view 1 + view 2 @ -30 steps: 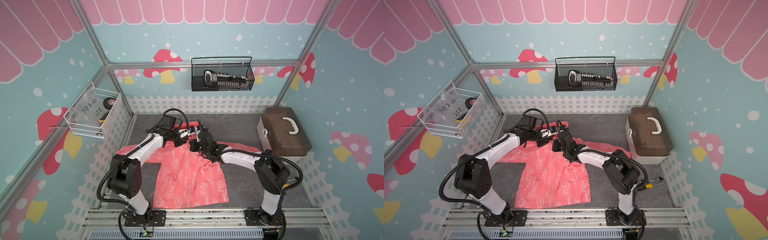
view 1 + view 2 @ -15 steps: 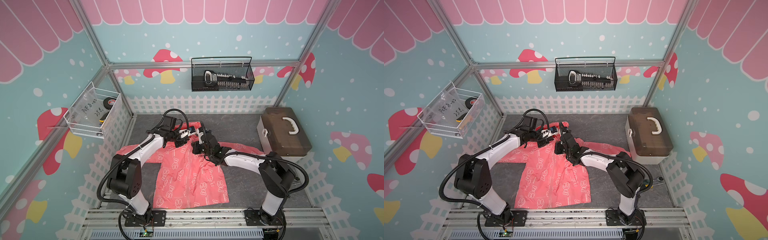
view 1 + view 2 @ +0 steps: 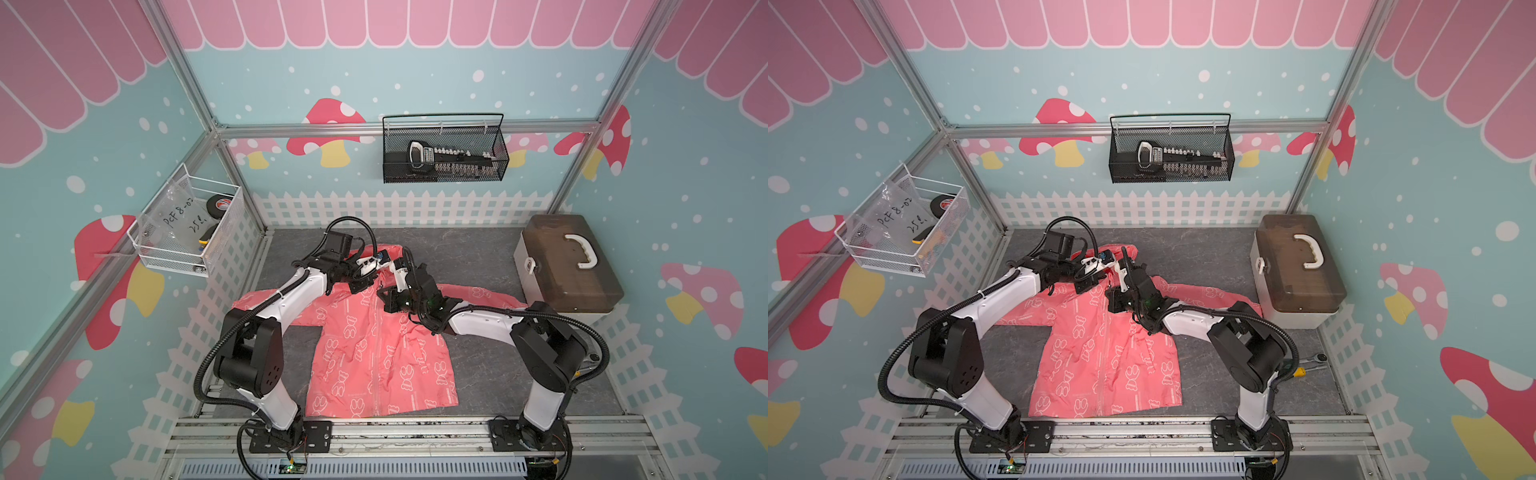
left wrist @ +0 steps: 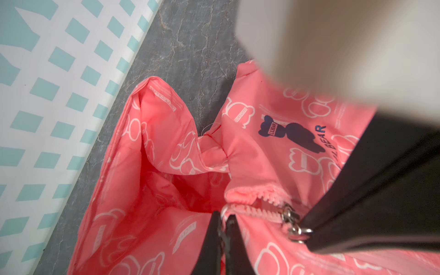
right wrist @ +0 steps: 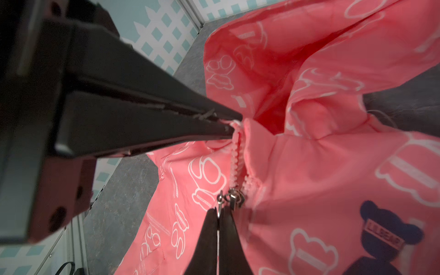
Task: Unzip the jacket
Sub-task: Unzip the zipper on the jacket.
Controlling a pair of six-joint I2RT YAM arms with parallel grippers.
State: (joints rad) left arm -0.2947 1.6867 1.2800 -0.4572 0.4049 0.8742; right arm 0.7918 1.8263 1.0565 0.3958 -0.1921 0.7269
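Pastel walls printed with mushrooms and a white fence close in a dark grey table [image 3: 478, 249]. On it we see the coral-pink jacket [image 3: 374, 357] lying front up between the two arms, with its hem toward the arm bases and its hood [image 4: 154, 119] toward the back fence. The sleeves are spread to either side, and one of them ends just beside a brown-lidded box [image 3: 569, 266] with a white handle. Both arms reach in over the collar, which is lifted off the table. From the left wrist we see the left end effector [image 4: 223, 217] closed tight, its two black fingers pinching the jacket at the top end of the zip [image 5: 234, 152]. From the right wrist we see the right end effector [image 5: 218, 213] pressed together on the metal ring pull [image 5: 220, 198], which hangs from the slider [image 5: 235, 198]. The zip teeth are parted only for a short stretch above the slider. Below it, in both top views, the front seam runs closed down to the hem. A navy bear logo [image 4: 292, 135] sits on the chest just beside the slider. On the walls we note a black mesh basket [image 3: 444, 149] at the back and a white wire basket [image 3: 187, 232] on the left. In a top view, a wrench [image 3: 1308, 359] lies on the table near the right arm's base.
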